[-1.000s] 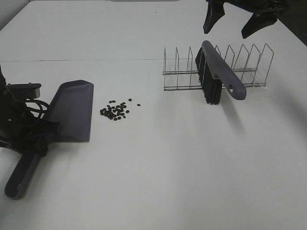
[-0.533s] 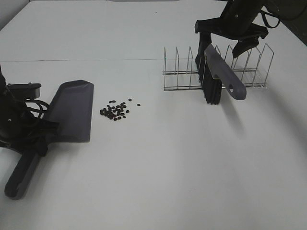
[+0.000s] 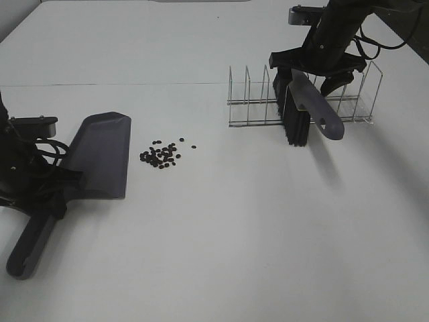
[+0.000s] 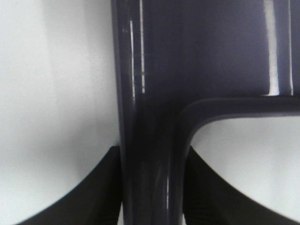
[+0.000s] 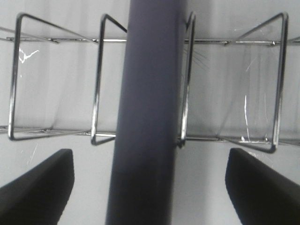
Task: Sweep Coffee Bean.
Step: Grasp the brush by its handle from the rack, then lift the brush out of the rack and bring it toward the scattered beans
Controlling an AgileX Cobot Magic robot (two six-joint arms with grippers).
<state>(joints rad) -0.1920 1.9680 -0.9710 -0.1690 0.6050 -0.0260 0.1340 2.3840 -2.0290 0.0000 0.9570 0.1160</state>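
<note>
The coffee bean cluster lies loose on the white table, just right of the dark grey dustpan. My left gripper is shut on the dustpan's handle, with its fingers pressed against both sides. A grey brush with black bristles stands tilted in the wire rack at the back right. My right gripper straddles the brush's back, open. Its fingertips stand well apart from the brush handle on either side.
The wire rack has several upright dividers around the brush, close to the right fingers. The left arm's body and cables sit at the table's left edge. A table seam runs across the back.
My right gripper has come down from high at the back right and now straddles the brush in the rack. Left gripper, dustpan and beans have not moved.
</note>
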